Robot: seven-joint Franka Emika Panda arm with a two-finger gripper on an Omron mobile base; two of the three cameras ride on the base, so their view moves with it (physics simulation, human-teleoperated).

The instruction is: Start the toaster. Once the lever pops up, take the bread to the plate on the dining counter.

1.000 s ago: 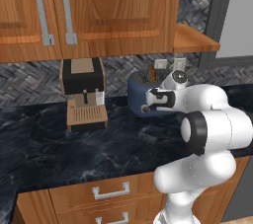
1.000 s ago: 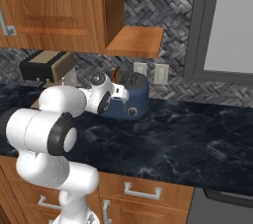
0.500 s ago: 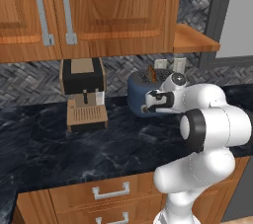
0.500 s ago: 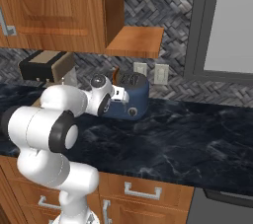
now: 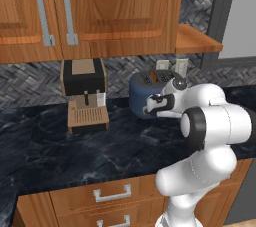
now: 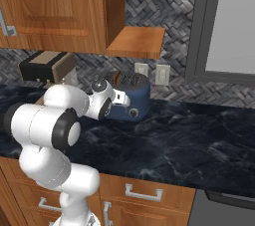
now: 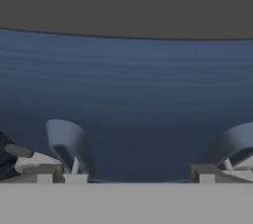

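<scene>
The dark-blue toaster [image 5: 142,91] stands at the back of the black counter, its round knob [image 6: 132,113] on the front. An orange-tan edge of the bread [image 5: 154,77] peeks from a top slot. My gripper [image 5: 147,109] is pressed up close against the toaster's side, jaws wide open with nothing between them. In the hand view the toaster's blue wall [image 7: 128,85] is right in front, and both fingertips [image 7: 69,144] stand far apart against it. From the right, the gripper [image 6: 124,101] reaches the toaster [image 6: 134,95] at its middle. The plate and the dining counter are out of view.
A black-and-tan coffee machine [image 5: 85,93] stands left of the toaster. Wooden wall cabinets [image 5: 100,11] and an open shelf [image 5: 197,41] hang overhead. Two wall outlets [image 6: 152,73] sit behind the toaster. The black marble kitchen counter [image 6: 189,140] stretches right, with drawers [image 5: 110,193] below.
The hand has edged slightly down and closer along the toaster's side. The jaws stay wide open and the toaster has not moved.
</scene>
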